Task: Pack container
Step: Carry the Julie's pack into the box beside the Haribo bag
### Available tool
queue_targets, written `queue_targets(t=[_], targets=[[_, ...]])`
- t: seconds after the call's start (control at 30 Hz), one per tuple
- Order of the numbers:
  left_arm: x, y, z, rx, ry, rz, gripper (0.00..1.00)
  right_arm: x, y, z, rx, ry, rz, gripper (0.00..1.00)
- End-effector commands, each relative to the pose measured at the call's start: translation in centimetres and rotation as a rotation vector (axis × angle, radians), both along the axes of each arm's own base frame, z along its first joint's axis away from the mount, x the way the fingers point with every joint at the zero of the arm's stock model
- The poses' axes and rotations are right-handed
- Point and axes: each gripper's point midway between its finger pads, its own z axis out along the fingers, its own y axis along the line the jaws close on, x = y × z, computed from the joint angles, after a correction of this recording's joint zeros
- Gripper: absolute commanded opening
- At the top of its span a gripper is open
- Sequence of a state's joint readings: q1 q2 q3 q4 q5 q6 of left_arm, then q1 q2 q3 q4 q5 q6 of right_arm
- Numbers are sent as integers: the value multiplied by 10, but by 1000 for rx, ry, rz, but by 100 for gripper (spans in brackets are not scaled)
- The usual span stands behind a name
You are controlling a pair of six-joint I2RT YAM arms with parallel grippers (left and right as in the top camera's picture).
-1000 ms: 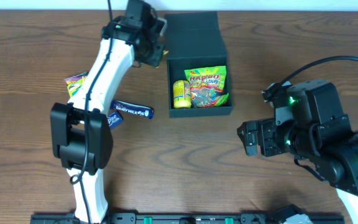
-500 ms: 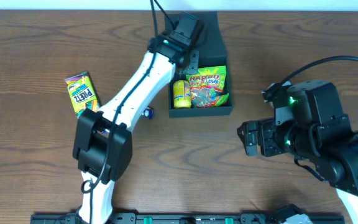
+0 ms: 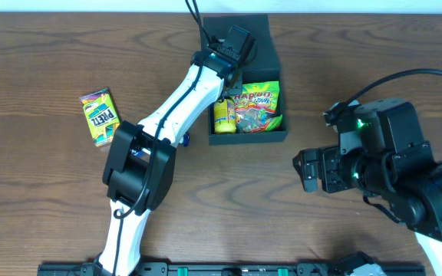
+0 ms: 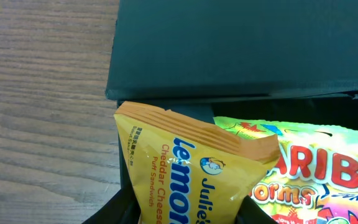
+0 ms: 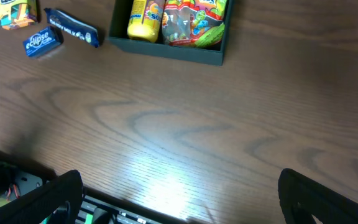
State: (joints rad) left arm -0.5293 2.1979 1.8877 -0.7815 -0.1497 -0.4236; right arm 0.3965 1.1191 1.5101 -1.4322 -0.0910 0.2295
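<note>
While my left hand (image 4: 190,202) grips, as it seems, a yellow Julie's packet (image 4: 191,155) just below the hinge of the black container (image 3: 248,136), I would lower it into the left back part. I would release only once it clears the wall. Inside lie a Haribo bag (image 4: 316,168) and a yellow canister (image 3: 222,115). The container stands open at the far middle of the desk (image 3: 229,215). My right hand (image 3: 307,170) is spread wide, well apart.
</note>
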Motion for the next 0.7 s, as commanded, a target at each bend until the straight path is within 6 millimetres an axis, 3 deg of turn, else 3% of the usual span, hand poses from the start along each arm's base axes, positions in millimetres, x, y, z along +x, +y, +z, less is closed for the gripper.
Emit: queue_targets(t=[0.0, 0.3, 0.6, 0.67], targets=[[6, 3, -2, 1, -10, 29, 34, 1, -1, 3, 2, -11, 0, 99], [3, -3, -23, -17, 36, 14, 36, 1, -1, 3, 2, -11, 0, 99], [8, -3, -24, -24, 23, 18, 37, 1, -1, 3, 2, -11, 0, 99], [8, -2, -24, -23, 23, 19, 67, 1, -1, 3, 2, -11, 0, 99]])
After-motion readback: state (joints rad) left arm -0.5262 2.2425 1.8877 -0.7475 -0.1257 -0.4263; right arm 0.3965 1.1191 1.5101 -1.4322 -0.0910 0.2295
